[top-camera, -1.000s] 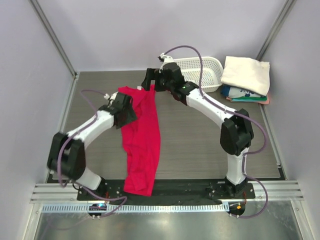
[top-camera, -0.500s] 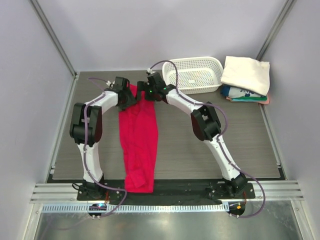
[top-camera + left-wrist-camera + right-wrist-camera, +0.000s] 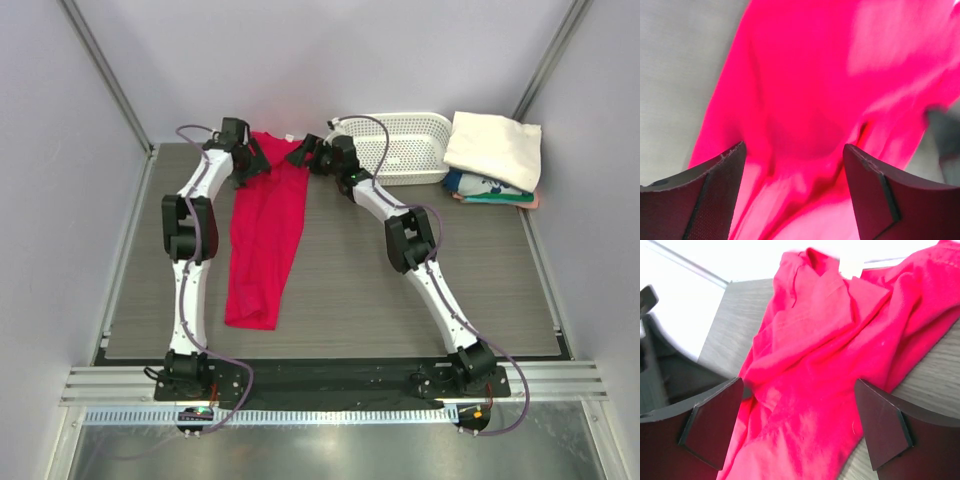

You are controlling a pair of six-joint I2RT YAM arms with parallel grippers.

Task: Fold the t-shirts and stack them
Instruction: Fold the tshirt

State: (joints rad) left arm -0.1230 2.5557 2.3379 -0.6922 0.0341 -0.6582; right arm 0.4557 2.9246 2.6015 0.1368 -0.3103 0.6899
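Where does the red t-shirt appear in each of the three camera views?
Top external: the red t-shirt lies as a long strip left of centre on the table.
Left wrist: the red t-shirt fills most of the picture, with the table at left.
Right wrist: the red t-shirt spreads from top centre to bottom, with the table at left.
Shared landmark: the grey wood-grain table.

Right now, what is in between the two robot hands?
The red t-shirt has its far end between the left gripper and right gripper; the top view shows it.
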